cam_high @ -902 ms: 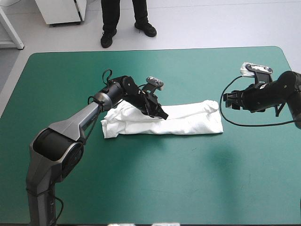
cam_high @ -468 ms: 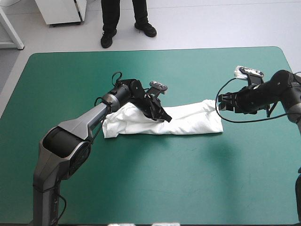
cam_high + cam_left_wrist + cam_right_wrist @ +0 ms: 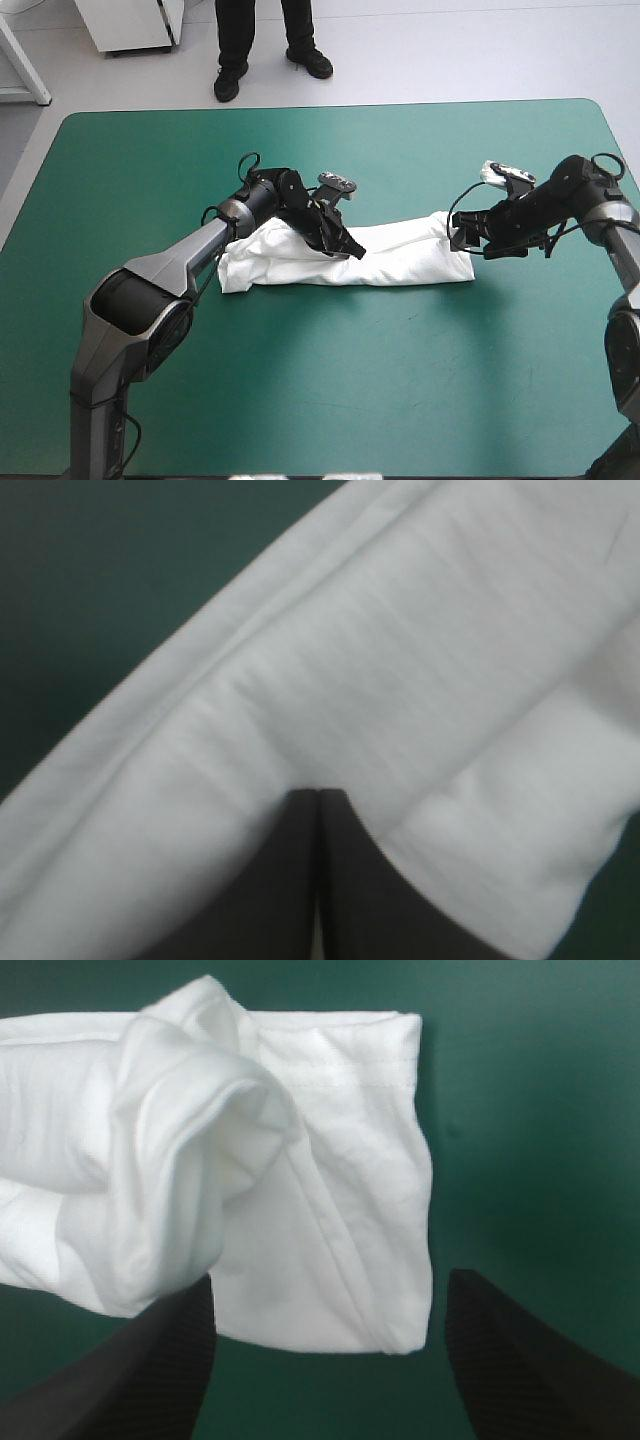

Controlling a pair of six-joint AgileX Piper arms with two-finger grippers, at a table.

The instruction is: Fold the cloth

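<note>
White, limp short-sleeved T-shirt (image 3: 400, 262): soft, light, slumps | black-finned left gripper (image 3: 355, 251) clenched, tip on its middle | right gripper (image 3: 457, 240) splayed; take the 3 o'clock hem.

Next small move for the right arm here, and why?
Probably ease the right gripper forward and shut it on the T-shirt at its free end. Its fingers stand open with that end just ahead of them, flat on the teal-green cover, while the left gripper, shut, rests its tip on the strip's middle.

Left end effector (image 3: 318, 798) closed — right (image 3: 330, 1282) spread
</note>
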